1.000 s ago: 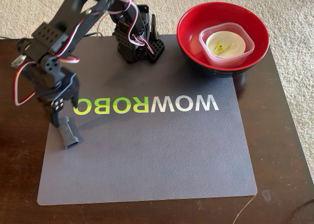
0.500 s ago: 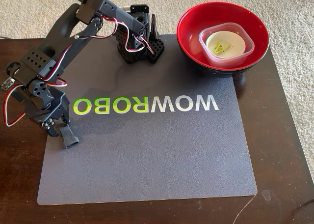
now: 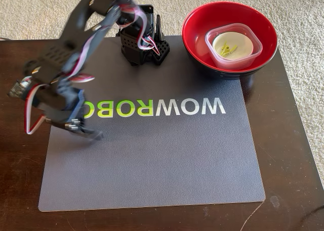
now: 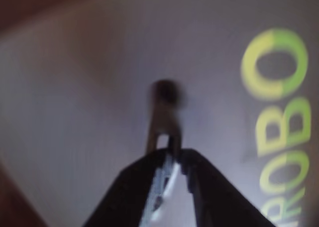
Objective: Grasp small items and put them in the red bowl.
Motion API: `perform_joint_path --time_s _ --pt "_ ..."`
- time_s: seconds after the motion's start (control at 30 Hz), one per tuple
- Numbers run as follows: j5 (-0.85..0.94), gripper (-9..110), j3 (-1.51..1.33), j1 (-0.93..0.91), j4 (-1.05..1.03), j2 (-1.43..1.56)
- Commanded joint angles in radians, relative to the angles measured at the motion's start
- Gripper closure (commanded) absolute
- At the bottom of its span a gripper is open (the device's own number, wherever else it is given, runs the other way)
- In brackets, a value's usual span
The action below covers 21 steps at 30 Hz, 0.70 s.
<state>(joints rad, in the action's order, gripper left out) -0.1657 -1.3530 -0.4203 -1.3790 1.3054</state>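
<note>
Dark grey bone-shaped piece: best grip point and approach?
Probably the narrow shank of the dark grey bone-shaped piece, coming in square to its length with the jaws across its width. The wider ends should stop it sliding out. The wrist view is blurred, but the gripper seems to pinch it near one end, with the rounded end sticking out.
</note>
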Motion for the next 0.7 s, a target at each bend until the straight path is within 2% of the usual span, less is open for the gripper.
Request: perform_joint_path --time_s 0.0,0.23,0.4,0.53,0.67 --pt "-0.063 101 -0.060 0.259 -0.005 0.288" --pt "-0.173 101 -0.167 0.859 -0.018 0.603" --pt "-0.256 101 -0.250 1.307 -0.049 0.704" --pt "-0.370 101 -0.325 1.543 -0.117 0.762" --pt "-0.449 101 -0.411 1.663 -0.147 0.792"
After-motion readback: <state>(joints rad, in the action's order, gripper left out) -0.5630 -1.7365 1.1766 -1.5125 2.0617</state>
